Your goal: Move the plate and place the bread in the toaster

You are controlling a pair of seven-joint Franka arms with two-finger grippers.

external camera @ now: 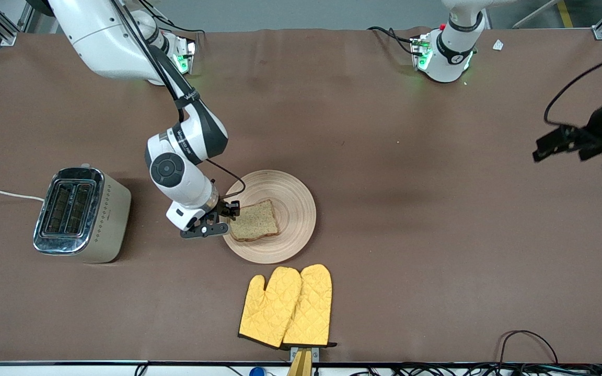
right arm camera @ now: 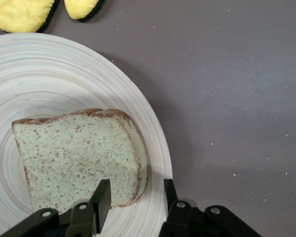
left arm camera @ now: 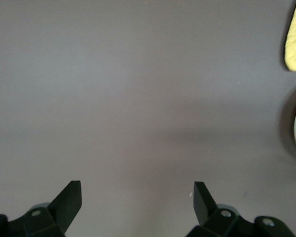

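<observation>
The right gripper sits low at the edge of the plate on the toaster's side, its jaws part open and straddling one edge of the bread, one finger over the slice and one just outside the crust. The slice lies flat on the plate, off-centre toward the toaster, which stands on the bench toward the right arm's end, well apart from the plate.

The likely trouble is the grip itself. A flat slice gives the jaws little to bite on, so closing may only pinch the crust and tear it, or push the bread across the smooth wood. If the lower finger catches the plate rim, it may drag or tip the plate. A shallow pinch could also let the slice droop or drop on the way to the slots.

The left gripper moves over bare bench near the left arm's end, well away from the plate, jaws wide open and empty.

Whether the right fingers touch the bread yet is not clear. The oven mitts lie nearer the front camera than the plate. The toaster's cord runs off the view's edge, and its lever is not visible.
</observation>
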